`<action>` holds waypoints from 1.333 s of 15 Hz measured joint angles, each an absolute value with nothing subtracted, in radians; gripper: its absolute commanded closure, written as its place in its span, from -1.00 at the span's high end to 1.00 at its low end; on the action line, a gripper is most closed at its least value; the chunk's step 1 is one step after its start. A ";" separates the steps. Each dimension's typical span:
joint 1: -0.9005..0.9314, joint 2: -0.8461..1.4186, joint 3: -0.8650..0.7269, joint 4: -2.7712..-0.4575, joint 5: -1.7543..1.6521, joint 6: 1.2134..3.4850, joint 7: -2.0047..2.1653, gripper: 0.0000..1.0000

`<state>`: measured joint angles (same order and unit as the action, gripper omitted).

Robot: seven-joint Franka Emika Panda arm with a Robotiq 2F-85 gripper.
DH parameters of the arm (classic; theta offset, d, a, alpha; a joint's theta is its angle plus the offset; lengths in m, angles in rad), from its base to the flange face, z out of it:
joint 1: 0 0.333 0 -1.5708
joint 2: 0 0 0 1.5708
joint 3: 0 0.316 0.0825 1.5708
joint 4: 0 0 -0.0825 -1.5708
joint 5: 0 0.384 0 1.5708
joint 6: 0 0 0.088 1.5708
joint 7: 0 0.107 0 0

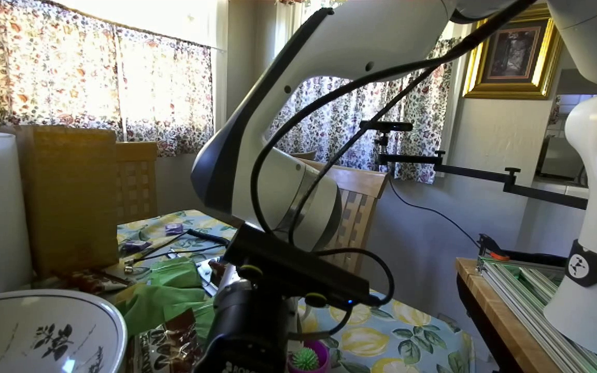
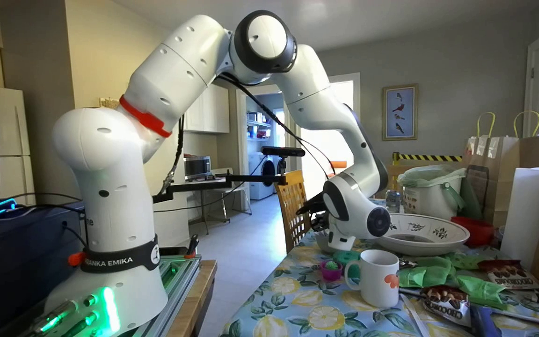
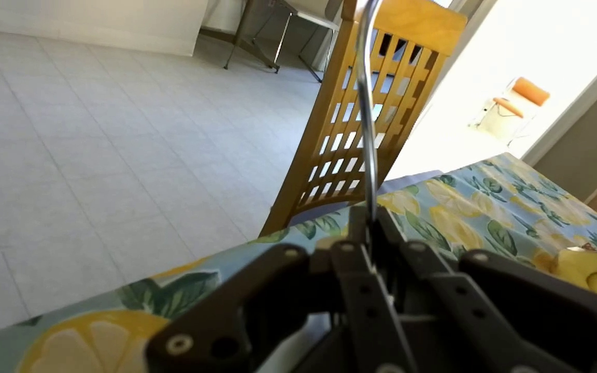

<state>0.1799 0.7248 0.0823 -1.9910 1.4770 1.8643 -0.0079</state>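
In the wrist view my gripper is closed on a thin, shiny metal utensil. The utensil stands up from between the fingertips and its upper end leaves the frame. Its full shape is hidden. In an exterior view the gripper body points nearly level and its fingertips are below the frame. A pink cup with a green spiky item shows close behind it; the pink cup also shows in an exterior view, beside a teal item and a white mug with a heart print.
A large patterned bowl stands on the lemon-print tablecloth. Green cloth, snack bags, a paper towel roll and a white bin are around it. A wooden chair stands at the table edge. Bananas lie right.
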 measured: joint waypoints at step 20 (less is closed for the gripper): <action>0.141 0.702 0.032 -1.989 1.440 1.849 0.122 -0.96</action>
<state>0.1409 0.7017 0.0322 -1.9893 1.4401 1.8493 0.1218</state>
